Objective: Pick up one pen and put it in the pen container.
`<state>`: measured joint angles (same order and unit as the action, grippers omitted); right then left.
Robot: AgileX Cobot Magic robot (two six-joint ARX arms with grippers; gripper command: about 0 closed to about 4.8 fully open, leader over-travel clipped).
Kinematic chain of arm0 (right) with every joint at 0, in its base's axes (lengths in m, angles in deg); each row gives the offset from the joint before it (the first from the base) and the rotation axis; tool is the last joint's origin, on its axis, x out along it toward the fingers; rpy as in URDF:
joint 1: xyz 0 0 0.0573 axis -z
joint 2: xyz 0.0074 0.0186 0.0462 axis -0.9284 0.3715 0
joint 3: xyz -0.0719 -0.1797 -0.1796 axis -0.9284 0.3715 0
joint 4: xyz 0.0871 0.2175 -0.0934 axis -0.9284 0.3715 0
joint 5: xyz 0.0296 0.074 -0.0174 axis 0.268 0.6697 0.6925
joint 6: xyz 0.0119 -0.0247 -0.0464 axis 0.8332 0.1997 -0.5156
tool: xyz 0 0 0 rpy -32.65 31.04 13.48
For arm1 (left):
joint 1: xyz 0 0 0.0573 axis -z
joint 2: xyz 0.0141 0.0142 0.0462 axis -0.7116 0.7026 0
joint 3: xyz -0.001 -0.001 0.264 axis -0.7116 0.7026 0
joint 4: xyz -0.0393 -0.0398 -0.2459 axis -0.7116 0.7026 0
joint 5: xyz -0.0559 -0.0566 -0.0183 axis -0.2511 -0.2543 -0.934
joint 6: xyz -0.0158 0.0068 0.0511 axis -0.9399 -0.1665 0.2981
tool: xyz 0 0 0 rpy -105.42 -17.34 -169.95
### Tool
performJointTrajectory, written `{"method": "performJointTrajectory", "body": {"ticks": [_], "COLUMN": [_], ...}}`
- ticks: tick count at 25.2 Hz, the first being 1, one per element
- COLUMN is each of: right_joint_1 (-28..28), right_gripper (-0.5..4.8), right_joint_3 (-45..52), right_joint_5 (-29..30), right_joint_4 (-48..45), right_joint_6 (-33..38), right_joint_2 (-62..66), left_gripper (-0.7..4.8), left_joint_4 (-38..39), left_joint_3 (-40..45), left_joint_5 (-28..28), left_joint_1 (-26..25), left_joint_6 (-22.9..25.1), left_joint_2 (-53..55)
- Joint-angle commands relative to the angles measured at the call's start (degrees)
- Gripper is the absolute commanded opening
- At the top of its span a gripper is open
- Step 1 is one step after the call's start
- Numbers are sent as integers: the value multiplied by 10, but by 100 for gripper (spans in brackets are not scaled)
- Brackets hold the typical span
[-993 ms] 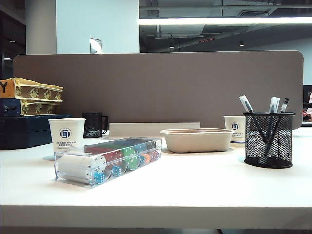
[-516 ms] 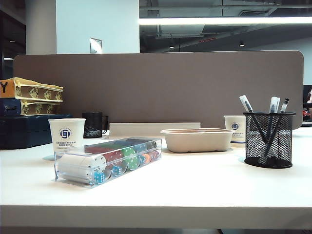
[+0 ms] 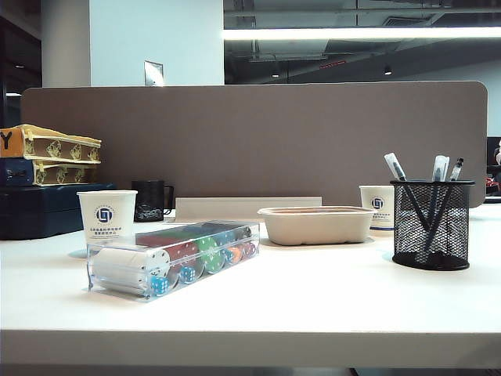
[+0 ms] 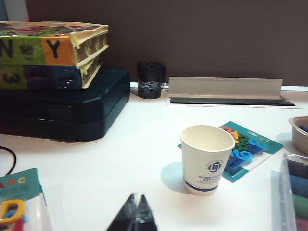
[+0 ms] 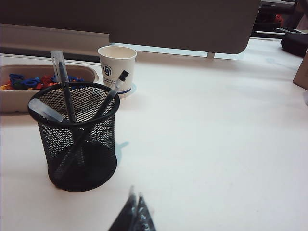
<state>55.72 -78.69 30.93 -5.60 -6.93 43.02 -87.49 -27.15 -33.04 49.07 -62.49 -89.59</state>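
Left gripper [image 4: 135,215] is sitting well above the white table [image 4: 120,163], fingertips pressed together with nothing between them. Ahead of it and slightly toward the right arm's side, a white paper cup [image 4: 207,159] is standing upright, empty. Just beyond that cup a teal card of coloured letters [image 4: 252,147] is lying flat. Farther ahead, a small black mug [image 4: 150,79] is standing by the brown partition [image 4: 192,33], and off to the outer side a dark case [image 4: 62,108] is carrying a stack of colourful boxes [image 4: 53,53].

Right gripper [image 5: 134,215] is likewise sitting closed and empty, fingertips meeting in a point above the table. The pen container [image 5: 74,137] is standing upright just ahead of it, toward the left arm's side, not touching the gripper. Three pens are leaning inside it, tips down. The pen [image 5: 103,103] with the dark barrel is slanting across the container, its upper end pointing toward a second paper cup [image 5: 117,67] beyond. A white-capped pen [image 5: 61,82] is crossing it inside the mesh. A beige tray [image 5: 14,98] holding coloured pieces is sitting beyond the container.

Neither gripper is showing in the exterior view.
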Motion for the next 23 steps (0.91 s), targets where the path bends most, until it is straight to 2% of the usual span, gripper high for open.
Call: {"method": "performJointTrajectory", "body": {"ticks": [1,23], "right_joint_1": [-1,-1], "right_gripper": [-5,-4], "right_joint_3": [3,3], "right_joint_5": [1,1], "right_joint_4": [-6,-6], "right_joint_6": [3,3], "right_joint_2": [-3,-3], "left_gripper": [-5,-5], "left_joint_4": [-4,-3], "left_joint_3": [-2,-2], "left_joint_5": [-7,-7], "left_joint_1": [-19,-25], "left_joint_6": [0,0], "left_joint_2": [0,0]}}
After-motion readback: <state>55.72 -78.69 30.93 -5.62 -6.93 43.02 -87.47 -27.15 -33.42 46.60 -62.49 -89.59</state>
